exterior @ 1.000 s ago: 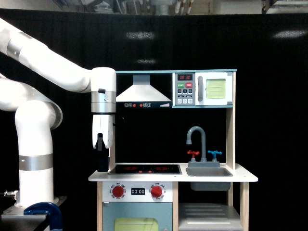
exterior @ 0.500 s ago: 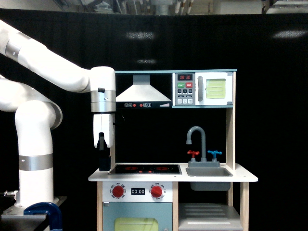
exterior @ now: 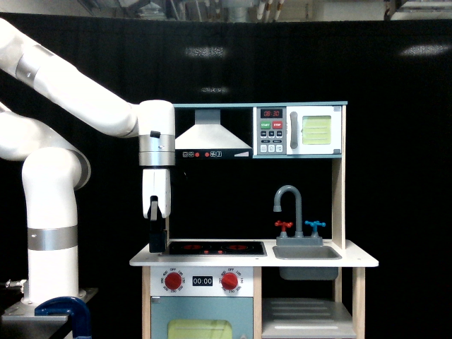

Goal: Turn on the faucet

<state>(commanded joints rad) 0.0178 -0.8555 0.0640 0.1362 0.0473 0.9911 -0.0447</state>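
Note:
The grey gooseneck faucet (exterior: 289,205) stands behind the sink (exterior: 306,253) at the exterior view's right of the toy kitchen counter. At its base are a red cross handle (exterior: 284,226) and a blue cross handle (exterior: 315,226). My gripper (exterior: 157,246) hangs straight down from the white arm over the counter's left end, beside the stovetop (exterior: 215,248), well to the left of the faucet. Its dark fingers are seen side-on, so whether they are open or shut does not show. Nothing is visibly held.
A range hood (exterior: 210,138) and a toy microwave (exterior: 300,131) sit on the upper shelf above the counter. Two round red oven knobs (exterior: 173,281) flank a timer display on the front panel. A wooden post (exterior: 338,198) rises right of the sink.
The arm has shifted slightly toward the exterior view's right, carrying the gripper from the counter's left edge to just over it. The faucet and handles have not moved.

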